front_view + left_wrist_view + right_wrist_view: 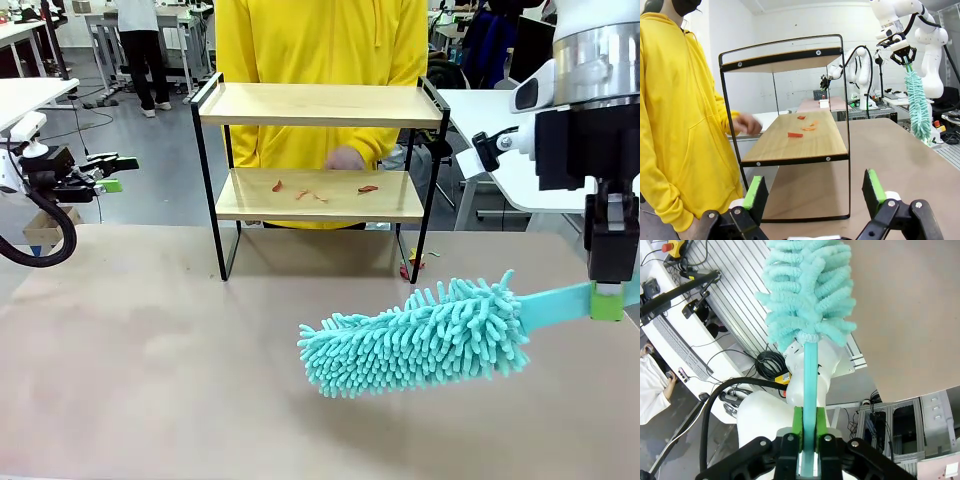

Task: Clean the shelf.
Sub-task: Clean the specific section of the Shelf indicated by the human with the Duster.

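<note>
The shelf point(320, 105) stands at the table's far side, its two wooden boards in a black frame. Several small orange-red scraps point(310, 192) lie on the lower board. From the side, the left wrist view shows the shelf point(790, 145) and the scraps point(796, 134). My right gripper point(605, 300) is shut on the handle of a teal fluffy duster point(420, 340), held slanting down above the table in front of the shelf. In the right wrist view the gripper point(809, 427) clamps the handle, with the duster point(807, 290) head beyond. My left gripper point(108, 180) is open at the far left, its green pads point(756, 197) wide apart.
A person in a yellow hoodie stands behind the shelf, one hand point(345, 158) near the lower board's back edge. A small red bit point(412, 268) lies on the brown table point(150, 350) by the shelf's right front foot. White tables stand at both sides.
</note>
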Action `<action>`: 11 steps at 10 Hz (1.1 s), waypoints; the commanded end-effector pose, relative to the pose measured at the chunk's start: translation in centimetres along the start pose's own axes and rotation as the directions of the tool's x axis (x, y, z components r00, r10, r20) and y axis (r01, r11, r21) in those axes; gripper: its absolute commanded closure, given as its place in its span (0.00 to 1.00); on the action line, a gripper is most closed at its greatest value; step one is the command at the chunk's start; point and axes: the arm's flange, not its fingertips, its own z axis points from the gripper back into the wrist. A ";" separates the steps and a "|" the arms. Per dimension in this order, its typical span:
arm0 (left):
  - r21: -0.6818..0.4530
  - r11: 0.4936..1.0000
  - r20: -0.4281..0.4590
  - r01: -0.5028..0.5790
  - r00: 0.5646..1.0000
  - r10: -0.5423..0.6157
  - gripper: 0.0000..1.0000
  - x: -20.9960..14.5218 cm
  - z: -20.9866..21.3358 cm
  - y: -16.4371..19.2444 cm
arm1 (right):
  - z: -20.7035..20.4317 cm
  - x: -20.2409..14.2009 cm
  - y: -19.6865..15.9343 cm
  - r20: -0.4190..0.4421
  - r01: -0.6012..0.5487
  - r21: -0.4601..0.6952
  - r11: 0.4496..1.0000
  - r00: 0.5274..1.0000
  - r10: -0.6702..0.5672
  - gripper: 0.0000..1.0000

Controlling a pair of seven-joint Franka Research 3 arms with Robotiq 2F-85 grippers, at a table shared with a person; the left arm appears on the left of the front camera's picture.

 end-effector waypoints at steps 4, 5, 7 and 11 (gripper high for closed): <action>0.001 1.000 0.001 0.018 1.000 -0.018 0.00 0.3 0.0 -0.1 | -0.1 -0.2 0.4 0.012 0.020 0.010 1.000 1.000 -0.020 0.87; 0.001 1.000 0.001 0.018 1.000 -0.018 0.00 0.3 0.0 -0.1 | -0.1 -0.2 0.4 0.012 0.020 0.010 1.000 1.000 -0.020 0.87; 0.001 1.000 0.001 0.018 1.000 -0.018 0.00 0.3 0.0 -0.1 | -0.1 -0.2 0.4 0.012 0.020 0.010 1.000 1.000 -0.020 0.87; 0.001 1.000 0.001 0.018 1.000 -0.018 0.00 0.3 0.0 -0.1 | -0.1 -0.2 0.4 0.012 0.020 0.010 1.000 1.000 -0.020 0.87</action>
